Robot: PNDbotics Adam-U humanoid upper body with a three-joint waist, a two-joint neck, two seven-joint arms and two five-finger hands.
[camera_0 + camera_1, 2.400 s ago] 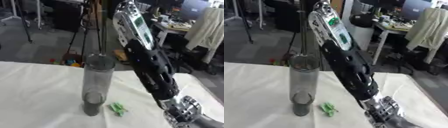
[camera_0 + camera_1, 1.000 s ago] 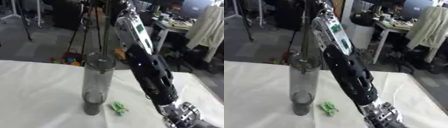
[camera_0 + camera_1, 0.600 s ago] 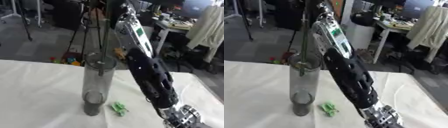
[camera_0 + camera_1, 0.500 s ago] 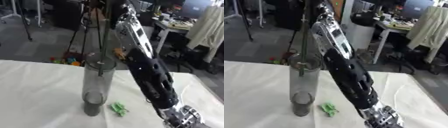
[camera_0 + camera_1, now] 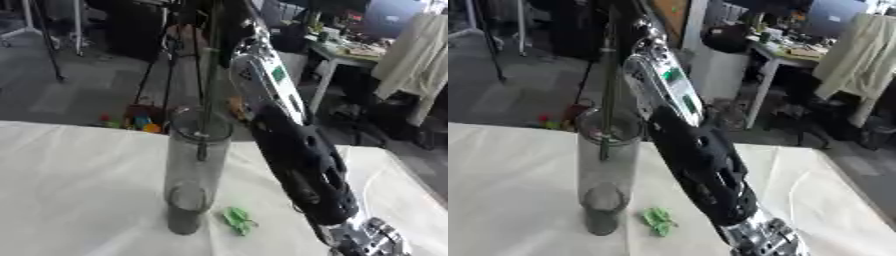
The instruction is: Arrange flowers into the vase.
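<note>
**Stem tip inside vase**

Clear vase (image 5: 194, 175) upright on white table (image 5: 70, 190). Green stem (image 5: 208, 75) hangs vertical, lower end well inside the vase. Right arm (image 5: 297, 155) rises overhead; hand partly out of frame, grip unseen. Green scrap (image 5: 237, 220) beside the base.

No text, brand, number or sign can be read. The right arm (image 5: 297, 165) carries a small green patch on its pale upper section (too blurred to tell whether it holds any lettering). The clear vase (image 5: 196, 175) bears no legible label, nor does the white-covered bench (image 5: 70, 200).
</note>
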